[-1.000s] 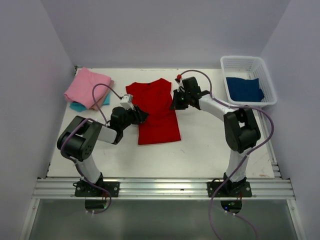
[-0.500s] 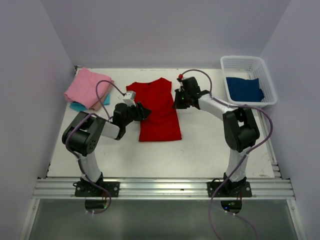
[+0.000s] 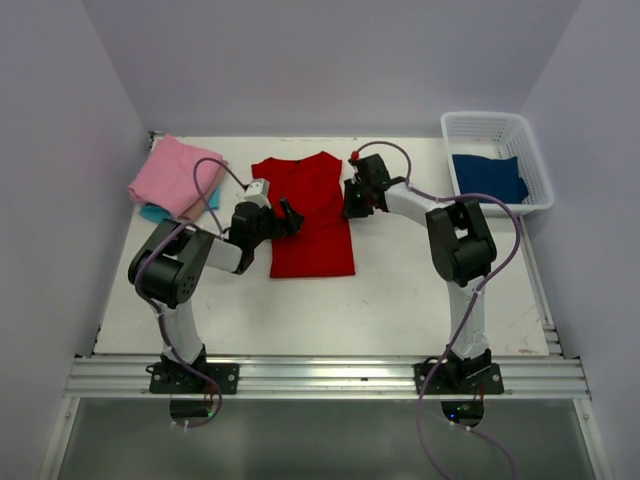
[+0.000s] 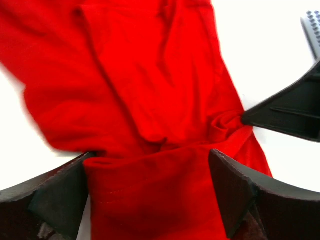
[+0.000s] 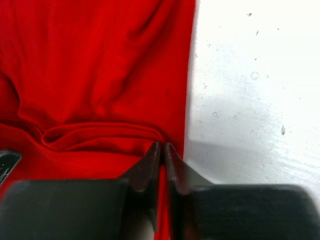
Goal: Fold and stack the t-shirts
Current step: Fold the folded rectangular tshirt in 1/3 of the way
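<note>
At the far left corner of the white tabletop (image 3: 400,290) a folded pink cloth t-shirt (image 3: 172,170) is lying on top of a turquoise cloth t-shirt (image 3: 154,212), so a stack is already forming there. Just right of it the left gripper (image 3: 288,218) is hovering low over the left side of the bright red short-sleeved cloth t-shirt (image 3: 312,235), its jaws standing wide apart with red cloth showing between them and nothing pinched. The red shirt is lying at the middle of the table as a narrow upright panel with its sides tucked in, so it seems partly folded and is waiting for a crosswise fold and a move to the stack. On its right edge the right gripper (image 5: 162,150) is pinching the puckered cloth, jaws all but closed. At far right, the white plastic mesh basket (image 3: 541,190) is holding a dark blue cloth t-shirt (image 3: 488,178), not yet taken out
</note>
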Robot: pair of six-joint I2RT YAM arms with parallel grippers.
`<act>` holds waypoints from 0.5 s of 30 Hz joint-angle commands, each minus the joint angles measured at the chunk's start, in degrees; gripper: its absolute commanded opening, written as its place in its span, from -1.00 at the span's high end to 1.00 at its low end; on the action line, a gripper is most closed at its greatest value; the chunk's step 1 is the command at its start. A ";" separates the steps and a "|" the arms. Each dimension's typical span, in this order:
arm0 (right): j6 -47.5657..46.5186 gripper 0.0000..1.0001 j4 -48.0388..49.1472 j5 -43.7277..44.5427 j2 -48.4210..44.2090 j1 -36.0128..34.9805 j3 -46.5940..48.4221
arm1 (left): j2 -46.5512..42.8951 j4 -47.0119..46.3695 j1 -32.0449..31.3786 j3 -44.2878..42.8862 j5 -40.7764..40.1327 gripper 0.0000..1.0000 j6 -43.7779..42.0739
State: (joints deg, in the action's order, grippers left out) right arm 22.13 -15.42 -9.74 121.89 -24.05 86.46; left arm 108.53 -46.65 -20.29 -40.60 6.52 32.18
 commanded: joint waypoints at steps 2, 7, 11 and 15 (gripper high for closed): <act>0.02 0.46 0.30 0.51 -0.32 0.15 1.17 | -3.76 6.30 0.78 1.75 -6.08 -1.00 -1.77; -0.16 -0.17 3.19 0.16 -4.54 0.15 -1.55 | -14.99 8.85 0.78 6.84 -11.00 -1.00 -2.74; 0.11 -0.31 4.52 0.33 -9.81 0.15 -4.89 | -25.28 13.60 0.78 9.22 -12.85 -1.00 -4.32; 0.10 -0.34 3.99 1.56 -15.52 0.06 -8.57 | -32.85 20.28 0.70 11.41 -9.88 -1.00 -4.41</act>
State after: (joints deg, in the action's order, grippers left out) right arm 22.41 -13.37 -9.58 113.56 -24.03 79.92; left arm 79.11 -31.51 -19.92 -31.05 -3.51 30.02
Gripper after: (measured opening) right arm 0.664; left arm 0.997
